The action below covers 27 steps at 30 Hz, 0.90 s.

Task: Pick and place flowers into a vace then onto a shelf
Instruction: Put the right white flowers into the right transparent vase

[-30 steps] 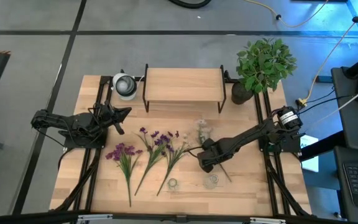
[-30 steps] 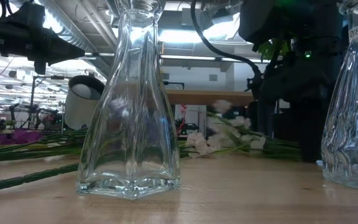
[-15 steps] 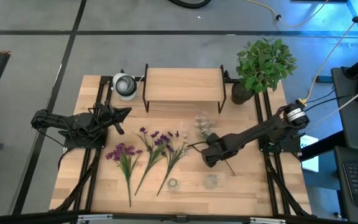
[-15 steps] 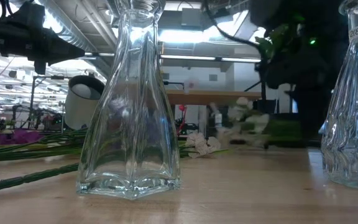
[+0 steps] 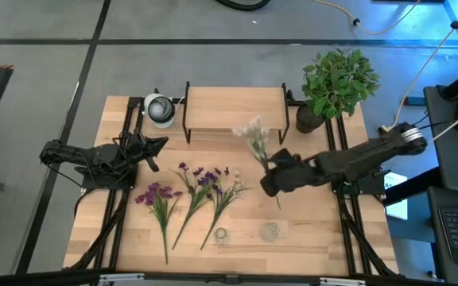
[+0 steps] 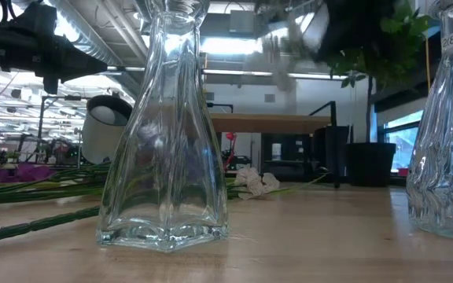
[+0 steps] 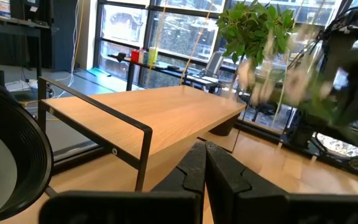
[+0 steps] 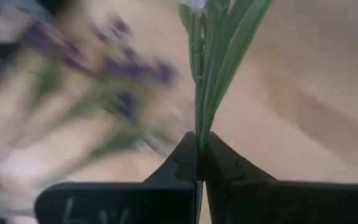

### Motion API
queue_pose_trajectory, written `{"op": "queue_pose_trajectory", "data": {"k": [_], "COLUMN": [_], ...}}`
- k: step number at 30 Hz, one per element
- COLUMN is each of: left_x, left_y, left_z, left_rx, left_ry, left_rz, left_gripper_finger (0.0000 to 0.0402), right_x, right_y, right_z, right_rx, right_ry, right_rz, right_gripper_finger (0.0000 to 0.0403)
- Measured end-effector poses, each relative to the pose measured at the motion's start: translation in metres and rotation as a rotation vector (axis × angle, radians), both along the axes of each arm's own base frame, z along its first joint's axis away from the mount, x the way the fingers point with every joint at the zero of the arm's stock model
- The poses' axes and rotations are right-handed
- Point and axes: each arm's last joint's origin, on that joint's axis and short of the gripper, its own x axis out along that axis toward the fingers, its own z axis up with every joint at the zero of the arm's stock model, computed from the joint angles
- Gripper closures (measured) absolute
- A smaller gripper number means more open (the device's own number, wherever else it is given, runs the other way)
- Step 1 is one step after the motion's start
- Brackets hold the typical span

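Right gripper (image 5: 269, 182) pinching the white flower spray (image 5: 254, 137), lifted above the table (image 5: 316, 230). Left gripper (image 5: 153, 153) pressed together, empty, near the shelf (image 5: 234, 106).

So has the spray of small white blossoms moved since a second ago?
Yes. The white-blossomed green-stalked spray, clamped in the right claw, is off the wooden tabletop; its blossoms now overlap the front edge of the light wooden black-legged shelf.
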Motion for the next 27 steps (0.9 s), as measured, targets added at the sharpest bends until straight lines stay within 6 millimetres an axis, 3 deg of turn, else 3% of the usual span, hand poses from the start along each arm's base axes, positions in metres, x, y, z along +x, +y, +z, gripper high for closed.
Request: {"op": "queue_pose_trajectory", "data": {"k": [6, 13, 19, 27], "left_x": [0.0, 0.0, 0.0, 0.0], "left_y": [0.0, 0.0, 0.0, 0.0], "left_z": [0.0, 0.0, 0.0, 0.0], "left_rx": [0.0, 0.0, 0.0, -0.001], "left_ry": [0.0, 0.0, 0.0, -0.001], "left_rz": [0.0, 0.0, 0.0, 0.0], "left_gripper_finger": [0.0398, 0.0398, 0.0398, 0.0398], "right_x": [-0.017, -0.036, -0.054, -0.069], "right_y": [0.011, 0.048, 0.077, 0.1], "right_z": [0.049, 0.084, 0.086, 0.062], "right_rx": [-0.129, -0.325, -0.412, -0.424], "right_ry": [-0.288, -0.524, -0.562, -0.698], "right_rz": [0.166, 0.444, 0.55, 0.617], "right_gripper_finger": [0.0397, 0.0397, 0.0397, 0.0397]}}
